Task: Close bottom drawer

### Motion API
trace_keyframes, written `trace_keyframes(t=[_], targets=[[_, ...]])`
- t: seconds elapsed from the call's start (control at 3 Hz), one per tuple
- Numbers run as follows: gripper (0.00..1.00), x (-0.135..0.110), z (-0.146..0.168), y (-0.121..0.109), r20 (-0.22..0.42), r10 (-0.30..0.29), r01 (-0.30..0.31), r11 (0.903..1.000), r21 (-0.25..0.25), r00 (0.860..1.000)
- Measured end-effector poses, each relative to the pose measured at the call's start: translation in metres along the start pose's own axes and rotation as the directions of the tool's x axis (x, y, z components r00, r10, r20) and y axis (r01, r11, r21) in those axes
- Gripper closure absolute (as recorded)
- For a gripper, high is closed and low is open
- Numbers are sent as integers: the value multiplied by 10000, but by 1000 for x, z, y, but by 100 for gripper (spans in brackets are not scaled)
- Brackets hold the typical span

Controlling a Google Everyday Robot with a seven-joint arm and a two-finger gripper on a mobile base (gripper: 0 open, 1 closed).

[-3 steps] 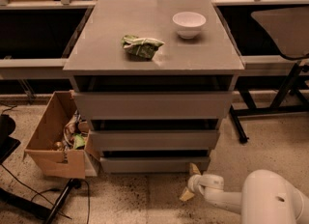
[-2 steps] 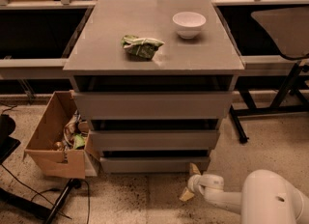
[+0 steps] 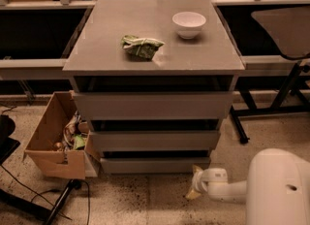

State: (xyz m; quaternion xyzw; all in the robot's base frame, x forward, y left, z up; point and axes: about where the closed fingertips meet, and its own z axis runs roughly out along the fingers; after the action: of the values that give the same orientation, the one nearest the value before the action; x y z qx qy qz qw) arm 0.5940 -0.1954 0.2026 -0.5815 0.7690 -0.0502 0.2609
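The bottom drawer (image 3: 154,165) is the lowest and narrowest grey front of the three in the grey cabinet (image 3: 155,61). Its plain flat panel sits under the mid-width drawer front (image 3: 154,140) and the widest top front (image 3: 153,105). A dark gap shows above each front. My gripper (image 3: 194,188) is low by the floor, just in front of and below the bottom drawer's right end, on the white arm (image 3: 227,190) coming from the lower right. It holds nothing that I can see.
A white bowl (image 3: 189,24) and a crumpled green bag (image 3: 141,46) lie on the cabinet top. An open cardboard box (image 3: 57,141) with clutter stands at the cabinet's left. Dark cables and a stand leg (image 3: 60,202) cross the floor at lower left. A chair base (image 3: 271,112) is at right.
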Motion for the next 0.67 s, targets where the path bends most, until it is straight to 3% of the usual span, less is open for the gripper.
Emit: trace_keyframes(t=[0.33, 0.67], targets=[[42, 7, -69, -12, -1033, 133, -138, 9999, -40, 9946], [47, 14, -145, -11, -1894, 836, -803, 9965, 249, 9783]])
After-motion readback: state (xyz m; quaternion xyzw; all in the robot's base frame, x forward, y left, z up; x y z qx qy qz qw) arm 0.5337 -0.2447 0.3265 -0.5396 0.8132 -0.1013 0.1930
